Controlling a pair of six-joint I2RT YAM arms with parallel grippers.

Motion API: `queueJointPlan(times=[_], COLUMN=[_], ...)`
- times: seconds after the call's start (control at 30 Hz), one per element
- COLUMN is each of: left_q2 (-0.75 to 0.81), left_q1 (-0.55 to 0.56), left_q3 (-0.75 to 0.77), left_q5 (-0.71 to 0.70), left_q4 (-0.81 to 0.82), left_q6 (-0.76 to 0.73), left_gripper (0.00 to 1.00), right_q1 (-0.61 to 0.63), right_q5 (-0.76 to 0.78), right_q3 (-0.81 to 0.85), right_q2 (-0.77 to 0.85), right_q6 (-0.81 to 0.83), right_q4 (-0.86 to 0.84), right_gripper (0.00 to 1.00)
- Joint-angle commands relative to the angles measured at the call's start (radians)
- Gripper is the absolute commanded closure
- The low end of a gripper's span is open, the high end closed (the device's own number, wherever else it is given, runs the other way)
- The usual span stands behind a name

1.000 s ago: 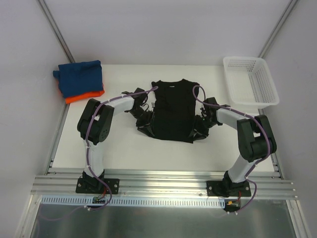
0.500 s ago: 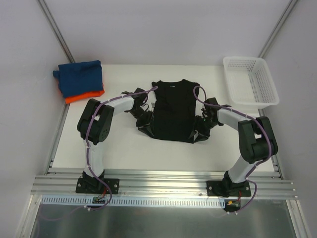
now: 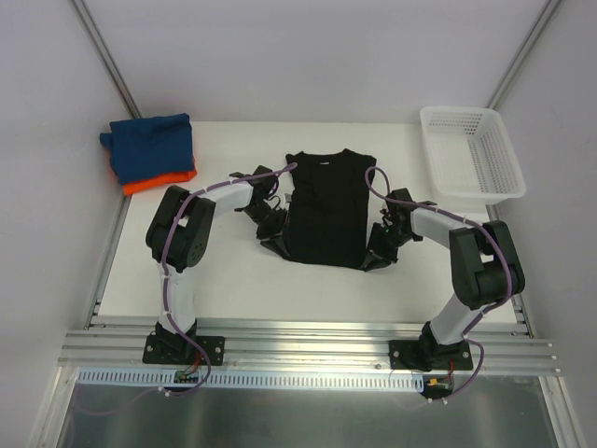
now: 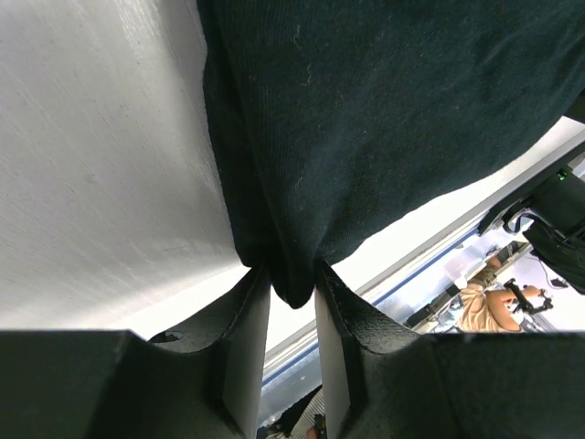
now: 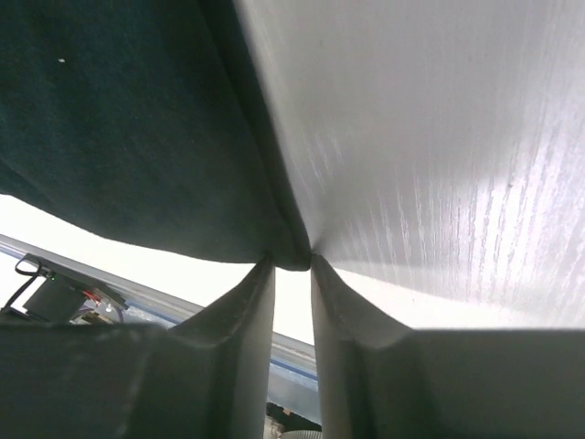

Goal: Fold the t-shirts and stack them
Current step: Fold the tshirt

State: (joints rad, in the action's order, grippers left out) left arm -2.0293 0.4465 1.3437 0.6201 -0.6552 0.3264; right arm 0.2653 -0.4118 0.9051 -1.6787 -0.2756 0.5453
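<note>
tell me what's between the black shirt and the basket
Top view: bare table plus the right arm's wrist beside the black shirt; nothing else before the basket.

black t-shirt [image 3: 326,205]: lies mid-table, collar at the far end
blue t-shirt [image 3: 149,140]: folded, far left corner, on top
orange t-shirt [image 3: 160,181]: folded beneath blue, near edge showing

White table [image 3: 233,280]: black t-shirt [image 3: 326,210], shirt stack [image 3: 149,154], basket [image 3: 462,110]
</note>
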Motion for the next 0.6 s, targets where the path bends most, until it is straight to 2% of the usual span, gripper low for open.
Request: queueJointPlan(times=[0.0,0.1,0.17,0.23,0.27,0.3,0.33,0.57], left_q2=[0.006,0.009,0.011,0.011,0.012,0.014,0.017,0.044], left_q1=[0.012,0.012,0.012,0.012,0.011,0.011,0.011,0.011], left_q3=[-0.005,-0.003,-0.002,0.002,0.006,0.008,0.009,0.043], left_q5=[0.010,0.012,0.010,0.010,0.016,0.018,0.020,0.001], left_q4=[-0.006,-0.007,-0.007,-0.007,-0.009,-0.011,-0.012,-0.029], left_q6=[0.007,0.007,0.003,0.000,0.000,-0.003,-0.004,-0.020], left_gripper=[0.75,0.76,0.76,0.82,0.84,0.94,1.00,1.00], right_q1=[0.002,0.003,0.003,0.005,0.005,0.003,0.002,0.000], right_q5=[-0.015,-0.012,-0.013,-0.013,-0.009,-0.009,-0.009,0.010], right_q3=[0.024,0.035,0.038,0.043,0.051,0.066,0.074,0.158], right_q2=[-0.009,-0.009,-0.010,-0.006,-0.004,0.002,0.004,0.050], right_q6=[0.010,0.010,0.012,0.016,0.018,0.026,0.030,0.050], right_q4=[-0.011,-0.015,-0.018,-0.018,-0.007,-0.002,0.001,0.024], right_gripper=[0.76,0.79,0.84,0.97,0.99,0.99,1.00,1.00])
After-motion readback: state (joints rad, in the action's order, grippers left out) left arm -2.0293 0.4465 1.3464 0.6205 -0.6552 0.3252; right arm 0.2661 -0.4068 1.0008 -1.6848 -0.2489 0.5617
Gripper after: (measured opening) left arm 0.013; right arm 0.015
